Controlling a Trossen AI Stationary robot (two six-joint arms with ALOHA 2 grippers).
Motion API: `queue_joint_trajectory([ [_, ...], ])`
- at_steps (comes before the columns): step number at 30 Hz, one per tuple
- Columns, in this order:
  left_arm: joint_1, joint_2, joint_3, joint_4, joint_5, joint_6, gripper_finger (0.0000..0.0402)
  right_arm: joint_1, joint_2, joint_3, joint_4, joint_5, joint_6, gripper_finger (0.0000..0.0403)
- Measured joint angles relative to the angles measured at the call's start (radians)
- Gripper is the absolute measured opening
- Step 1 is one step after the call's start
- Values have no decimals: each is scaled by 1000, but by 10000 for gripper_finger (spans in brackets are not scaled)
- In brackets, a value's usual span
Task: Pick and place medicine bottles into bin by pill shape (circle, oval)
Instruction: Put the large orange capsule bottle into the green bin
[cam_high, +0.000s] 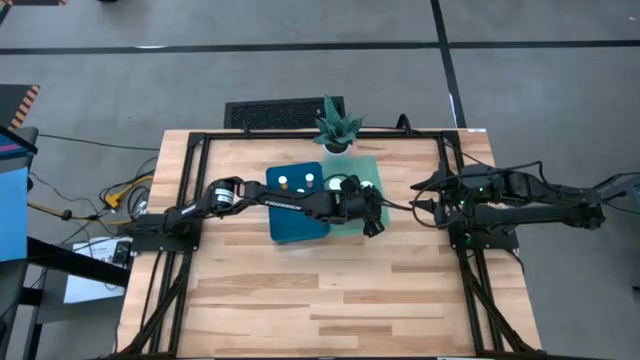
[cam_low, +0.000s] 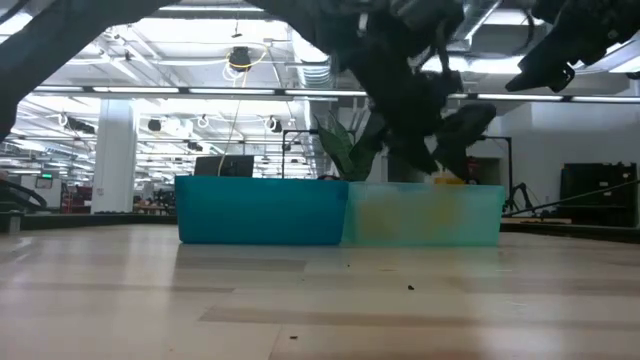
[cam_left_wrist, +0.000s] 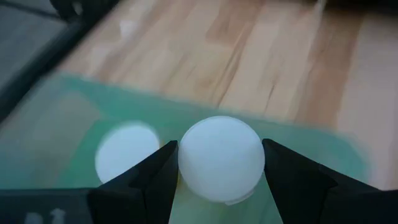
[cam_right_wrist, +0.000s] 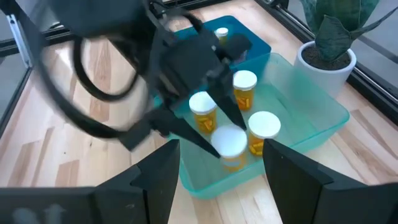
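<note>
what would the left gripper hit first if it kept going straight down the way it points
The left gripper points down into the pale green bin with a bottle between its fingers, so that bottle would likely meet the bin floor first; the remaining gap is unclear.

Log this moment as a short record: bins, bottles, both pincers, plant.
bins: blue bin and pale green bin side by side on the table
bottles in green bin: four white-capped amber ones, upright, seen from the right wrist
held bottle: capped bottle between the left pincer fingers, inside the green bin
bottles in blue bin: at least two
right pincer: open, empty, back from the bins
plant: potted plant behind the bins
</note>
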Motion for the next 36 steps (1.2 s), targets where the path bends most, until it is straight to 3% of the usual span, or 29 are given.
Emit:
queue_joint_trajectory([
  [28,0,27,-3,-3,26,-87,211,0,-78,-1,-16,0,-6,238],
  [36,-1,27,-3,-10,30,-90,253,0,-77,-1,-16,0,-8,238],
])
